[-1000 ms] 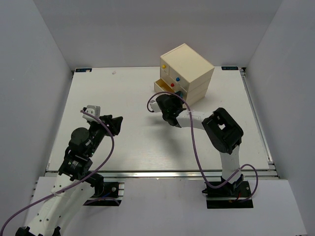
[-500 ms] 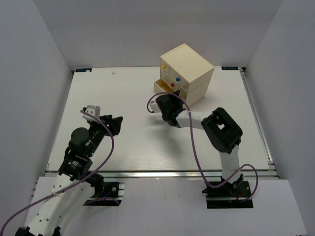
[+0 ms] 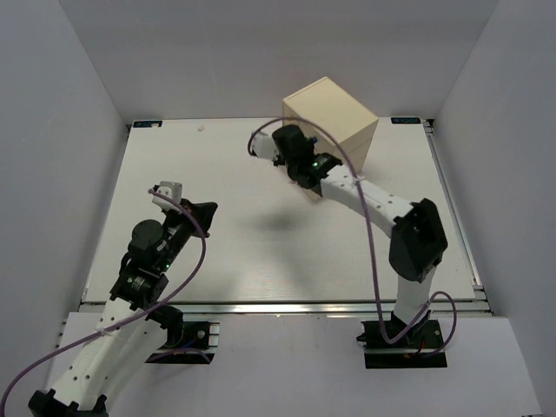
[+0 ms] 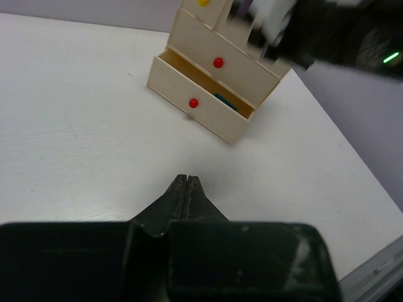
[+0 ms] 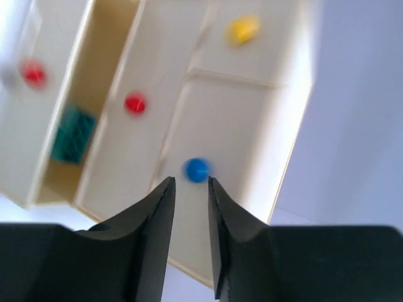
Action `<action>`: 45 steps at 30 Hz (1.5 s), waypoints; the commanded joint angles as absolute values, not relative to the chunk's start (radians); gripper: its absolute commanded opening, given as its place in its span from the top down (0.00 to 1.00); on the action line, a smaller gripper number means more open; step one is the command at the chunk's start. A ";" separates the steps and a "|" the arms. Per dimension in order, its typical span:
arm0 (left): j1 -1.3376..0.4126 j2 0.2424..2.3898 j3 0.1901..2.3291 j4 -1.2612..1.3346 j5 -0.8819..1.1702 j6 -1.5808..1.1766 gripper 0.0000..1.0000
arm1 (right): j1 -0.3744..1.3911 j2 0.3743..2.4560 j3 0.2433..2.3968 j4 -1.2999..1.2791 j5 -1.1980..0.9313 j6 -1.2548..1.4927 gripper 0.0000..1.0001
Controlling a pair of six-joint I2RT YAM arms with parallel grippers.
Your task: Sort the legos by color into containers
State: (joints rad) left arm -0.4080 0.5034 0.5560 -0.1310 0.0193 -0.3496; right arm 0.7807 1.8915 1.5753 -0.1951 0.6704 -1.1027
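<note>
From above, the chest [image 3: 334, 109] stands at the far side of the surface [image 3: 234, 261]. The right arm [image 3: 365, 195] stretches across to its front and hides the drawers. The left tool [image 3: 205, 213] hangs over bare surface, well apart from the chest.

In the left wrist view, the left tool has its tips pressed together on nothing. Ahead of it the bottom drawer [image 4: 204, 110] is pulled out, and a teal brick [image 4: 225, 100] lies inside.

In the right wrist view, the right tool [image 5: 189, 189] has its fingers a little apart with nothing between them, lined up just short of the blue knob [image 5: 196, 168]. The teal brick sits in the open drawer off to the left, and the yellow knob [image 5: 242, 28] is farther up.

The knob is small, round and probably slick, so the fingers should close squarely on its widest part. The chest looks light and may slide when a drawer is pulled. The bricks are hard and light, and are best pinched across their flat sides rather than the studs.
</note>
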 commanded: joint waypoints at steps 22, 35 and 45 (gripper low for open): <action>-0.394 1.727 0.891 0.582 0.439 -0.934 0.50 | -0.063 1.925 2.103 -0.420 -0.636 0.158 0.25; -0.394 2.068 1.144 0.528 0.443 -0.957 0.47 | -0.121 2.077 2.048 -0.243 -0.896 0.218 0.32; -0.394 2.213 1.281 0.551 0.466 -0.988 0.38 | -0.120 2.108 1.973 -0.135 -0.983 0.334 0.43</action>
